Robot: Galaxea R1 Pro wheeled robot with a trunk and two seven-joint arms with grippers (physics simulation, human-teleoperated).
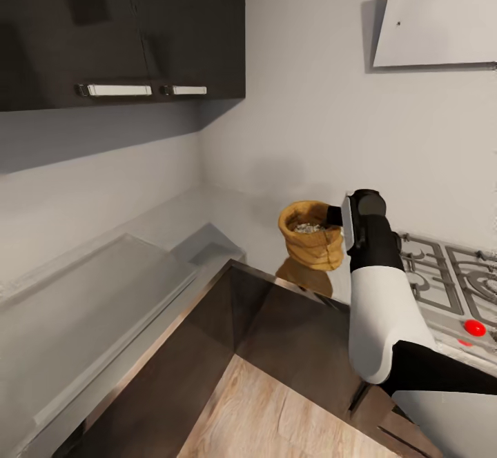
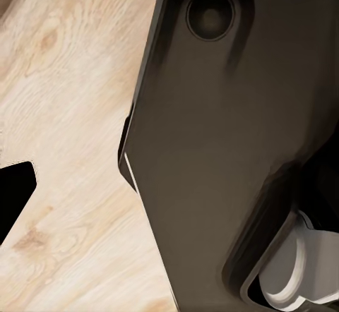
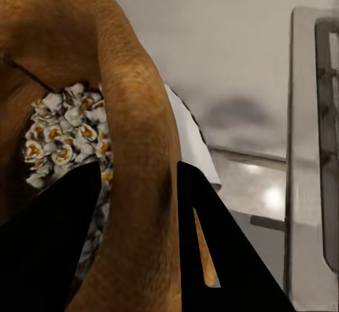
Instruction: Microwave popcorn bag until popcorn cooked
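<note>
Right gripper [image 3: 134, 248], its jaws pinching the rolled rim of the popcorn bag [image 1: 312, 235] at frame centre, popcorn [image 3: 60, 132] inside, apparently lifted above the counter [image 1: 96, 285] for carrying; left jaws open.

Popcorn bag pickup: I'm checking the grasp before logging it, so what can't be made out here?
- Head view: the right gripper's fingers sit left of its wrist, at the popcorn bag's rim.
- Right wrist view: bag cut off by the frame; rim between the fingers.
- Left wrist view: dark casing lies beyond the open gripper.
</note>
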